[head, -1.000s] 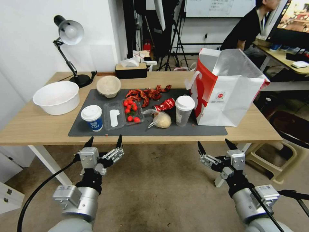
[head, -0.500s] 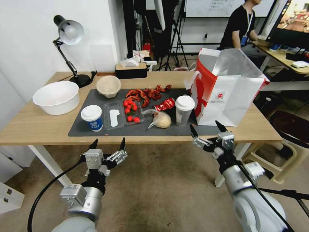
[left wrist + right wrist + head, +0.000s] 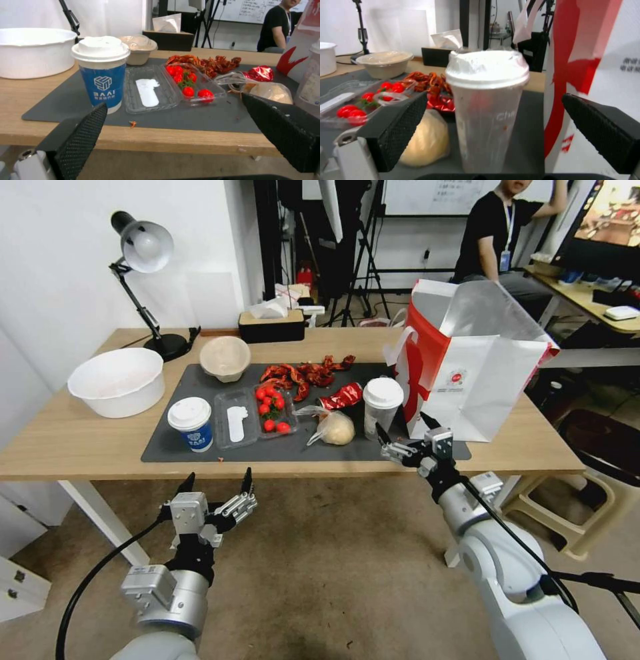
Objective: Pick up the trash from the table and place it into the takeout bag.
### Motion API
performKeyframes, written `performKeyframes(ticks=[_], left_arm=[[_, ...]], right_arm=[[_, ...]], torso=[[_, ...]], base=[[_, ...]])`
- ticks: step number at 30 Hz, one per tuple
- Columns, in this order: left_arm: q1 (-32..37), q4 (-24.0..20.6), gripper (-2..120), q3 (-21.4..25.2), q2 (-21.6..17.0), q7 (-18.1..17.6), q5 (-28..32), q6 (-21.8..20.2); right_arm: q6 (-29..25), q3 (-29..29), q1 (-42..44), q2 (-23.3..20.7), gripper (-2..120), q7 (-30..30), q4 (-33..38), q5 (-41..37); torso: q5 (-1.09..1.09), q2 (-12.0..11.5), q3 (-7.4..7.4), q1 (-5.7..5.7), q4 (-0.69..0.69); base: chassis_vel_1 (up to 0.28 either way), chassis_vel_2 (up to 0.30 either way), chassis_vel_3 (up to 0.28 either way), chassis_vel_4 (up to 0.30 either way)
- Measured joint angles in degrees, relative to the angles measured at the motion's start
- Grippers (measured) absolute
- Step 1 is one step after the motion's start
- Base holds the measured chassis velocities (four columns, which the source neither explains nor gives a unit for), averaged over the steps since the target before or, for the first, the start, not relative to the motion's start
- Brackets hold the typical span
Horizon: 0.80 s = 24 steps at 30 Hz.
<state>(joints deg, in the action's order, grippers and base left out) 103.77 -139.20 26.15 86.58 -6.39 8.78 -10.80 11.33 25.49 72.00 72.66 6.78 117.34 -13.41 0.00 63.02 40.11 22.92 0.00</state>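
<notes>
On the dark mat (image 3: 167, 445) of the table (image 3: 73, 440) stand a white-lidded clear plastic cup (image 3: 381, 407), a blue-and-white paper cup (image 3: 191, 424), a crumpled red wrapper (image 3: 341, 396), a clear bag with a beige lump (image 3: 335, 429) and a pulp bowl (image 3: 225, 357). The takeout bag (image 3: 477, 373) stands open at the mat's right end. My right gripper (image 3: 403, 424) is open at the table's front edge, just short of the clear cup (image 3: 486, 105). My left gripper (image 3: 219, 477) hangs open below the table edge, facing the paper cup (image 3: 101, 72).
A large white plastic bowl (image 3: 118, 380) and a desk lamp (image 3: 143, 253) stand at the left, a tissue box (image 3: 271, 323) at the back. A clear clamshell with cherry tomatoes (image 3: 257, 413) and crayfish shells (image 3: 303, 373) lie mid-mat. A stool (image 3: 587, 493) stands at the right.
My right gripper has moved forward and left, from in front of the table to the front edge near the clear cup. The left arm has barely shifted.
</notes>
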Motion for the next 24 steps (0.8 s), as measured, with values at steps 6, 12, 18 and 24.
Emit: performKeyframes(ticks=[6, 12, 18, 24], left_arm=[[0.2, 0.1, 100, 0.2, 0.3, -0.1, -0.1, 0.1], [0.4, 0.2, 100, 0.5, 0.5, -0.2, -0.2, 0.5], [0.7, 0.6, 100, 0.6, 0.8, -0.2, -0.5, 1.6], [0.5, 1.0, 100, 0.5, 0.8, -0.2, -0.6, 1.6]], right_arm=[[0.4, -1.0, -3.2, 0.0, 100, -0.4, -2.3, 0.8], [1.1, -2.6, -6.1, -0.1, 100, 0.0, -4.9, 1.2], [2.2, -3.4, -8.4, 0.1, 100, 0.0, -6.9, 2.4], [2.7, -3.8, -10.0, -0.1, 100, 0.5, -8.7, 2.4]], torso=[[0.00, 0.0, 0.00, 0.00, 0.00], [0.00, 0.0, 0.00, 0.00, 0.00], [0.00, 0.0, 0.00, 0.00, 0.00], [0.00, 0.0, 0.00, 0.00, 0.00]], base=[[0.000, 0.000, 0.000, 0.000], [0.000, 0.000, 0.000, 0.000], [0.000, 0.000, 0.000, 0.000], [0.000, 0.000, 0.000, 0.000]])
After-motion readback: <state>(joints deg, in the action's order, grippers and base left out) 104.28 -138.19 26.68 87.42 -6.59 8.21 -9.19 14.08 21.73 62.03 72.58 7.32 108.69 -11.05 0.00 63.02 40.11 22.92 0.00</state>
